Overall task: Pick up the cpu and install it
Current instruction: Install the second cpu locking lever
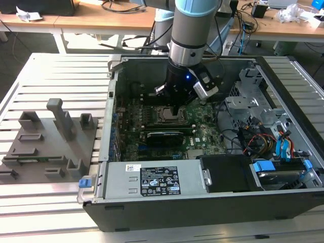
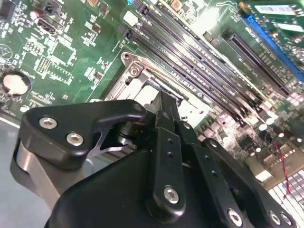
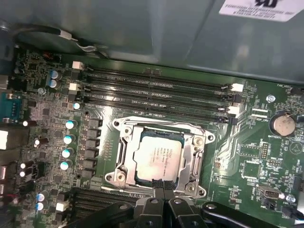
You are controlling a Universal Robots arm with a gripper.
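The cpu (image 3: 158, 160) is seated in the socket frame (image 3: 124, 156) (install step, seemingly placed). The gripper (image 3: 161, 186), fingertips together, is touching its 6 o'clock edge; a careful touch is called for.

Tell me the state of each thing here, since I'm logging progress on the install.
cpu: lying flat in the socket frame, the gripper's tips at its edge.
socket frame: open, no bracket over the chip.
gripper: fingertips together.
computer case: side panel off, motherboard exposed.
memory slots: mostly empty.
fixture tray: beside the case.

Computer case (image 1: 167, 212): motherboard (image 1: 202, 126) inside. Cpu (image 3: 157, 158) in socket frame (image 3: 124, 142). Fixture tray (image 1: 35, 147) at exterior view's left, beside case.
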